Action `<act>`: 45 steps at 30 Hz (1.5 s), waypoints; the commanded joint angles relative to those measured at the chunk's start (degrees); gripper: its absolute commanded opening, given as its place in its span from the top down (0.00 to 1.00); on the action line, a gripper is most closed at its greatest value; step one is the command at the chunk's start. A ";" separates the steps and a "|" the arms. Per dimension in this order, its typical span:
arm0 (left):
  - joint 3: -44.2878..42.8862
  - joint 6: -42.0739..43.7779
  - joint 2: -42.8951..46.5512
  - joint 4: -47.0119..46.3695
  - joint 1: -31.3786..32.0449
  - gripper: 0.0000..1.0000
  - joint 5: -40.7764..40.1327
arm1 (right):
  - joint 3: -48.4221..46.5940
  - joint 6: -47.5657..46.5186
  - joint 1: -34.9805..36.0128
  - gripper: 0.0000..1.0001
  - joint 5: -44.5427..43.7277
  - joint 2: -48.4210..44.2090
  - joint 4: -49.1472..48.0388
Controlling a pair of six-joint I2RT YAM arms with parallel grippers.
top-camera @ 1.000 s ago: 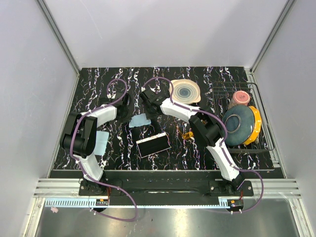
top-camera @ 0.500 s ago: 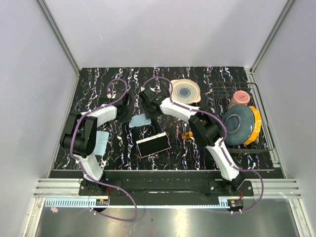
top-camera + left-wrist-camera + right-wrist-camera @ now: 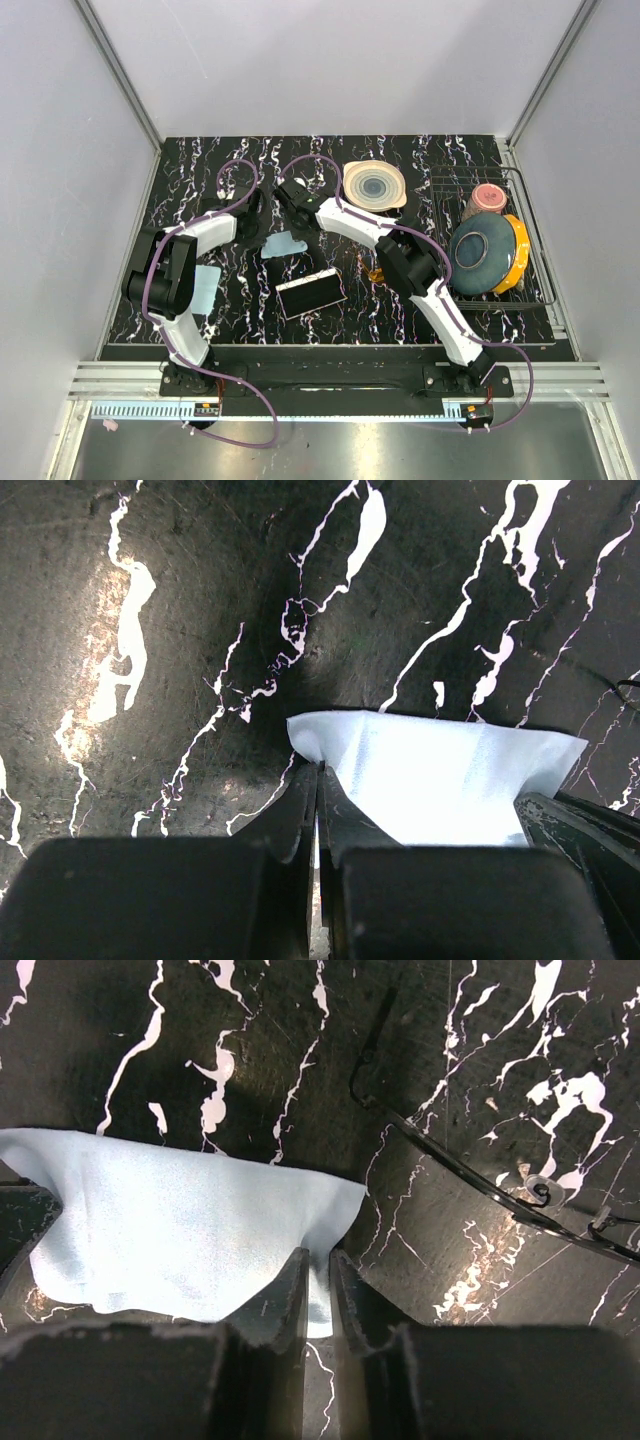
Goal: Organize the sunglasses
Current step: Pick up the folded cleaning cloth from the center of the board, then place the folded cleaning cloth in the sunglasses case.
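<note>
Your sunglasses [image 3: 376, 272] lie close beside the right gripper [image 3: 317, 1255], just to its right. Its jaws leave a slit over the blue cloth [image 3: 180, 1220]; whether they pinch it, you cannot tell. The left gripper [image 3: 317, 770], pressed together, touches the cloth's far corner.

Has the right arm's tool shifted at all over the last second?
Yes. In the top view the right tool has slid slightly left, away from the cream plate, widening the gap between them.
</note>
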State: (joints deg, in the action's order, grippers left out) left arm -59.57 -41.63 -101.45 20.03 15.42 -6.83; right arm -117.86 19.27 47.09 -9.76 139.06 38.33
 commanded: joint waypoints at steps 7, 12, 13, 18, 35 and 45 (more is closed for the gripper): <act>-0.98 0.93 -1.30 1.94 0.22 1.00 -0.29 | 0.44 0.07 0.90 0.98 -2.11 2.53 3.25; -1.78 1.99 1.60 1.33 0.22 1.00 1.73 | 2.72 0.33 0.90 1.00 -1.93 -0.81 0.18; -1.78 2.07 2.21 1.41 0.40 1.00 1.82 | 3.86 0.51 0.90 1.00 -1.84 -2.20 -0.27; -0.55 1.73 8.01 1.68 1.37 1.00 2.87 | 7.12 1.12 0.90 1.00 -1.32 -6.96 -2.38; 9.82 -3.36 27.08 6.42 11.82 1.00 0.77 | 27.06 2.70 2.13 1.00 1.94 -29.72 -4.49; 14.48 -10.66 30.08 7.66 22.63 1.00 -4.95 | 42.96 7.09 3.97 1.00 1.59 -40.18 -8.61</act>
State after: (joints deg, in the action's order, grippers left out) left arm -47.33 -47.92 -71.90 27.81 35.40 -7.68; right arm -79.20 23.66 49.98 -7.88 103.00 32.75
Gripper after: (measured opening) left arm 0.013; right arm 0.009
